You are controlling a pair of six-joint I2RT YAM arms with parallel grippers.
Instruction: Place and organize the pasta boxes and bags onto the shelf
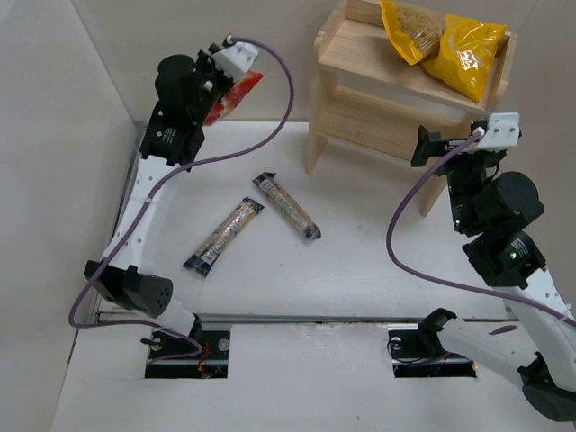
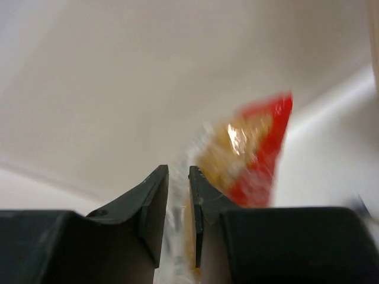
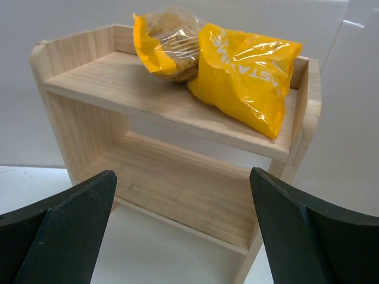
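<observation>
My left gripper is raised at the back left and shut on the clear edge of the red bag; the left wrist view shows the bag hanging blurred past the fingers. The yellow bag lies on the top tier of the pale wooden shelf; it also shows in the right wrist view. Two blue spaghetti packs lie flat on the table. My right gripper is open and empty in front of the shelf's lower tier.
Walls close the table at the left and back. The shelf stands at the back right, with its right leg near my right arm. Purple cables loop from both wrists over the table.
</observation>
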